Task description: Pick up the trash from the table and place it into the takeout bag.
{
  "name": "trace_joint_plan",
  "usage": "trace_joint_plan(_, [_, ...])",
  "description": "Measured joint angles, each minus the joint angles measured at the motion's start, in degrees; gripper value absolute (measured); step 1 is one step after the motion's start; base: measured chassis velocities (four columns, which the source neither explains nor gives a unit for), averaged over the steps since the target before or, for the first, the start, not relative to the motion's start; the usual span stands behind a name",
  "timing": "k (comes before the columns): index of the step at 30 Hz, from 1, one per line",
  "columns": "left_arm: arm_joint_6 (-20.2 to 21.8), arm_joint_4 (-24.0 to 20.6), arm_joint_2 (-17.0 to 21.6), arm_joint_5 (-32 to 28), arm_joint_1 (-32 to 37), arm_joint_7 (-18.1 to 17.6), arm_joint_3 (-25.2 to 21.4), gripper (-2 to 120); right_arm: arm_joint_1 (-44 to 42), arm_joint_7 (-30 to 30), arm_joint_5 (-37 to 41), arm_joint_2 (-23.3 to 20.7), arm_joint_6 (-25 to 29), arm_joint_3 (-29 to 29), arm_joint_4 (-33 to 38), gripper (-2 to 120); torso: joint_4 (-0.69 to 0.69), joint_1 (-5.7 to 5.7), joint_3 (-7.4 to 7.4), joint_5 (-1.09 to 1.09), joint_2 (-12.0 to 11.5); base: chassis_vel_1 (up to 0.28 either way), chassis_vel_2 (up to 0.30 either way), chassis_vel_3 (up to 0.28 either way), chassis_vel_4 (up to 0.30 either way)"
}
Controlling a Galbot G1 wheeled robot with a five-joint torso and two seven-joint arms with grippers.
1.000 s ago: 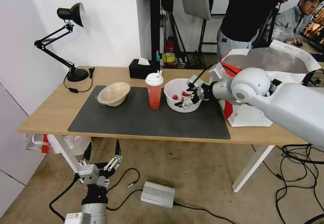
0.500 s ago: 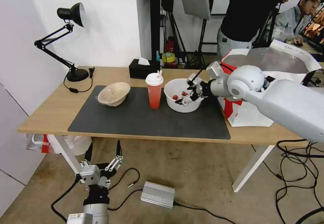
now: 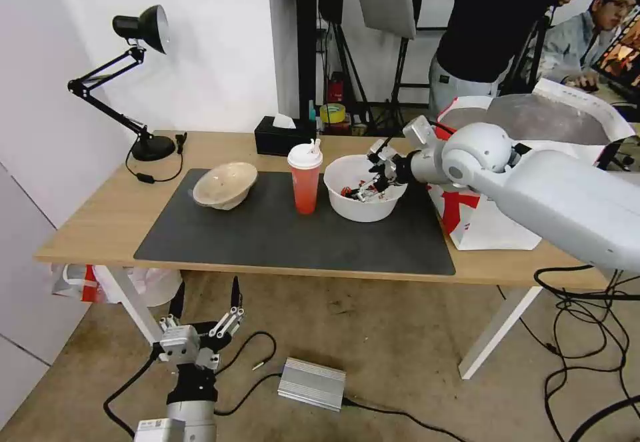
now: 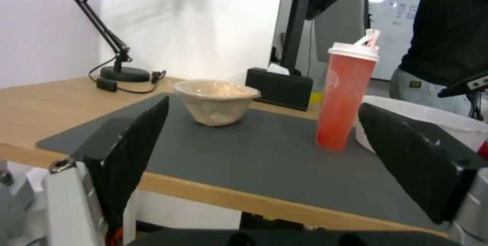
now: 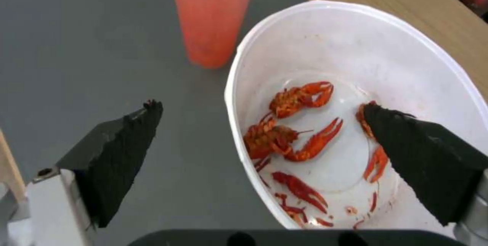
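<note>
On the dark mat (image 3: pixel 287 235) of the table (image 3: pixel 100 222) stand a beige pulp bowl (image 3: pixel 225 185), a red cup (image 3: pixel 305 185) with a white lid, and a white bowl (image 3: pixel 363 205) holding red crayfish shells. My right gripper (image 3: pixel 373 175) hangs open over the white bowl (image 5: pixel 356 47). In the right wrist view one finger (image 5: pixel 122 150) is outside its wall over the mat and the other is inside. The takeout bag (image 3: pixel 493 225) stands open just right of the bowl. Below the table's front edge my left gripper (image 3: pixel 203 302) points up, open and holding nothing.
A black tissue box (image 3: pixel 283 139) sits behind the cup and a black desk lamp (image 3: pixel 140 82) at the back left. A small red-and-white plastic bag (image 3: pixel 80 282) lies under the table. A metal box (image 3: pixel 311 383) and cables lie on the floor.
My right gripper has moved away from me, from the white bowl's near side to over its middle and far rim. The left arm has barely shifted.
</note>
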Motion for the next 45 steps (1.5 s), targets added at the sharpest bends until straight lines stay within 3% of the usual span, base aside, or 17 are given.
trace_joint_plan(30, [-0.2,1.5,-0.5,-0.1,-1.0,0.0,0.4,100,-1.3,-1.3,-3.3,3.9,0.0,-0.9,-4.7,100,0.00,0.00,0.00,0.00,0.0,0.000,0.000,0.000,0.000])
trace_joint_plan(45, [-0.5,1.4,-0.7,-0.1,-1.0,0.0,0.4,100,-0.5,-1.7,-3.4,3.7,0.0,-2.6,-4.5,100,0.00,0.00,0.00,0.00,0.0,0.000,0.000,0.000,0.000])
